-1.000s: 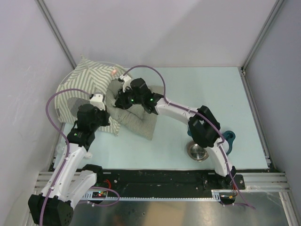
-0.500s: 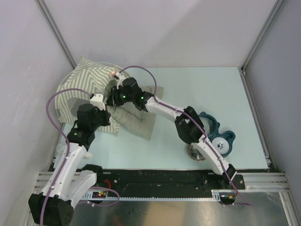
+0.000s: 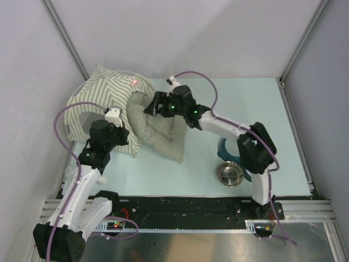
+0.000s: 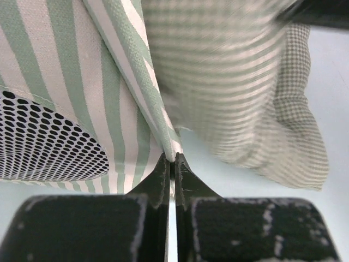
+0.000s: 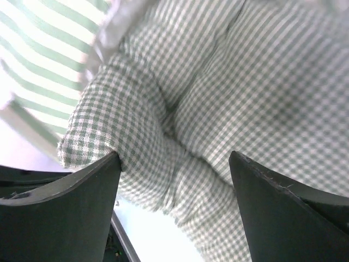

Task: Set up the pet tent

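Observation:
The pet tent, olive-grey and white striped with a grey mesh window and a pink-red mark, slumps at the back left. My left gripper is shut on its striped front edge, and the left wrist view shows the fabric pinched at the tips of the left gripper. A checked grey-green cushion lies against the tent's opening. My right gripper hovers open over the cushion's far end. In its wrist view the cushion fills the gap behind the right gripper.
A steel bowl sits near the right arm's base. A teal plastic piece lies partly hidden behind that arm. Grey walls close in the left, back and right sides. A black rail runs along the near edge.
The right gripper has opened, let go of the cushion and drawn back to the right. The cushion still lies in about the same place. The left gripper holds still.

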Controlling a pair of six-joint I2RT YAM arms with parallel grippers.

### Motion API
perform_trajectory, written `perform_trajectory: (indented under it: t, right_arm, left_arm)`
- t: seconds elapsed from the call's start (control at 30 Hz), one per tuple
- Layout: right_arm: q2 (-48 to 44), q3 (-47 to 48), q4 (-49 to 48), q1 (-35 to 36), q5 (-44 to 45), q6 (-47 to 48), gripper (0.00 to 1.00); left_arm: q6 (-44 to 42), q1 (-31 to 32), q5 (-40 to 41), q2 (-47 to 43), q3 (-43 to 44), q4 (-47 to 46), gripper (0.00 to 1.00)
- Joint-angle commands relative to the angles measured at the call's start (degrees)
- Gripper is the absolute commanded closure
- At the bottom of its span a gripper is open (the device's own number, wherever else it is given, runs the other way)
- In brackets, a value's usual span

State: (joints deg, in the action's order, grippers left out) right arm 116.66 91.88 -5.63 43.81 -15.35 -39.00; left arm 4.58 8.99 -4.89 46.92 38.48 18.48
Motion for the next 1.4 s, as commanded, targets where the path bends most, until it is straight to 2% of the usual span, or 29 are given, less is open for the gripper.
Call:
perform_trajectory:
  t: [0.0, 0.13, 0.2, 0.33, 0.47, 0.63, 0.7, 0.77, 0.87, 0.93, 1.07, 1.23, 1.33, 1.37]
  right_arm:
    - [-8.8, -4.1, 1.9, -1.4, 11.1, 5.5, 0.13]
    - [-8.1, -5.6, 3.6, -1.7, 14.2, 9.4, 0.11]
    - [-7.4, -5.8, 2.8, -1.2, 12.7, 10.0, 0.11]
    - [-6.3, -6.0, -3.7, 1.9, 6.8, 13.4, 0.18]
    - [-0.2, 2.2, -3.0, 5.4, 2.2, 15.5, 0.29]
    - [10.9, 14.5, -3.6, 7.7, 0.8, 12.2, 0.37]
    - [15.1, 20.3, -3.5, 7.7, 1.3, 9.4, 0.47]
    - [19.1, 25.9, -2.2, 7.3, 2.3, 6.9, 0.61]
    - [23.4, 32.1, 1.2, 6.3, 6.7, 1.5, 0.9]
    - [24.9, 33.6, 3.2, 5.4, 10.1, -2.0, 0.97]
    - [25.8, 34.6, 7.1, 4.8, 16.5, -4.3, 1.0]
    - [26.5, 34.1, 6.7, 6.7, 15.3, -0.2, 0.99]
    - [26.5, 32.4, 2.6, 8.1, 9.9, 1.6, 0.91]
    - [26.2, 31.3, 1.0, 8.3, 6.8, 1.6, 0.84]
  left_arm:
    - [-0.3, 0.2, -0.2, 0.7, 1.6, -1.6, 1.0]
    - [-0.3, 0.3, -0.4, 1.2, 1.7, -1.7, 1.0]
    - [-0.4, 0.2, -0.4, 1.2, 1.8, -1.6, 1.0]
    - [-0.4, 0.3, -0.7, 1.0, 1.8, -1.6, 1.0]
    - [-0.2, 0.3, -1.0, 1.1, 1.7, -1.6, 1.0]
    - [-0.6, 0.2, -2.8, 0.9, 1.4, -1.7, 1.0]
    - [-0.8, 0.3, -3.5, 0.6, 1.2, -1.6, 1.0]
    - [-1.0, 0.2, -4.2, 0.3, 1.1, -1.6, 1.0]
    - [-0.9, 0.2, -4.4, -0.2, 0.9, -1.5, 1.0]
    - [-0.9, 0.2, -4.6, -0.2, 1.0, -1.6, 1.0]
    - [-0.8, 0.3, -4.9, -0.1, 1.3, -1.5, 1.0]
    - [-0.8, 0.3, -5.0, 0.5, 2.2, -1.6, 1.0]
    - [-0.6, 0.2, -5.1, 0.9, 2.6, -1.6, 1.0]
    - [-0.6, 0.2, -5.3, 1.0, 2.7, -1.6, 1.0]
